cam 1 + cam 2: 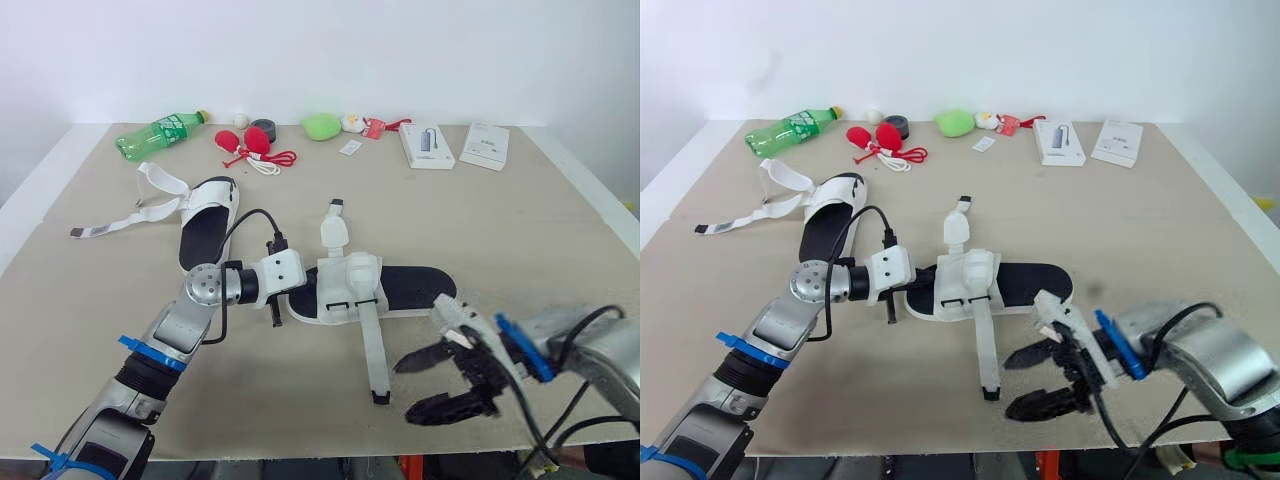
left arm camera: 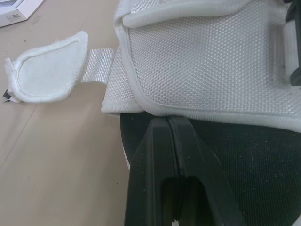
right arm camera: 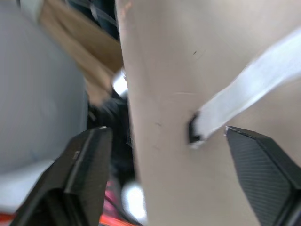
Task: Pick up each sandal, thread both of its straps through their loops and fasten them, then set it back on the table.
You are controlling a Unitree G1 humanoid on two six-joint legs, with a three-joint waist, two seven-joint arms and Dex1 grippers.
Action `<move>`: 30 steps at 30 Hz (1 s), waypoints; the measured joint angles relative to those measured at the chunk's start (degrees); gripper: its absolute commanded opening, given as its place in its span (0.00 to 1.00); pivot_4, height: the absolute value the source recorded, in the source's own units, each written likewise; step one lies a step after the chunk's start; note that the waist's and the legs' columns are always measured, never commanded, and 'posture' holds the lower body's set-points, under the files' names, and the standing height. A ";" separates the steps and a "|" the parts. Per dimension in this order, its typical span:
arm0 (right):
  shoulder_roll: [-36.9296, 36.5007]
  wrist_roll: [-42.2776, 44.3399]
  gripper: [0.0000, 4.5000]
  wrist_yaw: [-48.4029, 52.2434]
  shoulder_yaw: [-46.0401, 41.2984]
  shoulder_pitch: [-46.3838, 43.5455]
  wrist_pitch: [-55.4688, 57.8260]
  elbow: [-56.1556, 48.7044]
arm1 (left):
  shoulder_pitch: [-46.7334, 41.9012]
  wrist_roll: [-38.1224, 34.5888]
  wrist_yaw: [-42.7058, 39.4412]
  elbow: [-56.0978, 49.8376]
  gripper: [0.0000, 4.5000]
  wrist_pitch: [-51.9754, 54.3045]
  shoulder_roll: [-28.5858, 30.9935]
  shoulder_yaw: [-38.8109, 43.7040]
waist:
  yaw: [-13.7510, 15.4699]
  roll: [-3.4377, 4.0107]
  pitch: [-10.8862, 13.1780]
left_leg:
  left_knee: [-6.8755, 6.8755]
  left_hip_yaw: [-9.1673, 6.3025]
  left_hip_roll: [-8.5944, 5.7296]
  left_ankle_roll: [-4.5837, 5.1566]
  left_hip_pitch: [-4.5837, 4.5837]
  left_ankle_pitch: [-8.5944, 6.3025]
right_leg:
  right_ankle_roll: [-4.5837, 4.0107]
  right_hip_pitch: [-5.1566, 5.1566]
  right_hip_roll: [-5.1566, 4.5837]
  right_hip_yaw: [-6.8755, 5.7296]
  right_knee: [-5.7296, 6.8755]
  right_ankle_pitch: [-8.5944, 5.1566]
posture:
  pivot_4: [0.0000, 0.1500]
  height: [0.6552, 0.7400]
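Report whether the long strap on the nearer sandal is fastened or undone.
Undone. The long strap lies flat on the table, running out from the nearer sandal toward the open right claw, its black tip free.

Right of the near sandal (image 1: 405, 288) and beyond it, the table (image 1: 520, 230) gives open room. Its loose strap (image 1: 376, 355) crosses the near side, and the second sandal (image 1: 207, 222) stands far-left.

Both eye views looked from the head forward and down over the whole desk (image 1: 560, 220), sharing almost the same scene. The left wrist view sat very close over the nearer sandal (image 2: 207, 61), behind the left hand (image 2: 169, 123). The right wrist view looked closely past the right hand (image 3: 165, 133) at the desk's front edge.
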 measured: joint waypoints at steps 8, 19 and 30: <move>11.14 -16.06 0.89 10.91 -0.90 -2.38 -58.61 21.15 | -0.31 -0.02 -0.01 0.39 0.00 -0.13 -0.18 -0.06 | -0.07 0.07 0.03 | -0.06 -0.01 -0.01 -0.03 0.03 -0.01 | 0.07 0.04 0.03 0.01 -0.01 0.02 | 1.00 1.00; 21.10 -22.36 0.89 7.81 6.82 -9.81 -115.40 42.37 | -0.27 -0.04 -0.01 0.43 0.00 0.18 0.15 -0.05 | -0.30 0.07 0.04 | -0.14 -0.01 -0.01 -0.04 0.43 0.01 | -0.01 0.41 0.04 0.06 -0.01 0.00 | 1.00 1.00; 23.37 -33.22 0.61 -7.15 9.14 -11.59 -117.67 45.73 | -0.22 -0.04 0.00 -0.10 0.00 0.62 0.25 -0.03 | -0.29 0.07 0.04 | -0.13 -0.01 -0.01 -0.05 0.51 0.03 | -0.06 0.49 0.04 0.07 0.01 0.03 | 1.00 1.00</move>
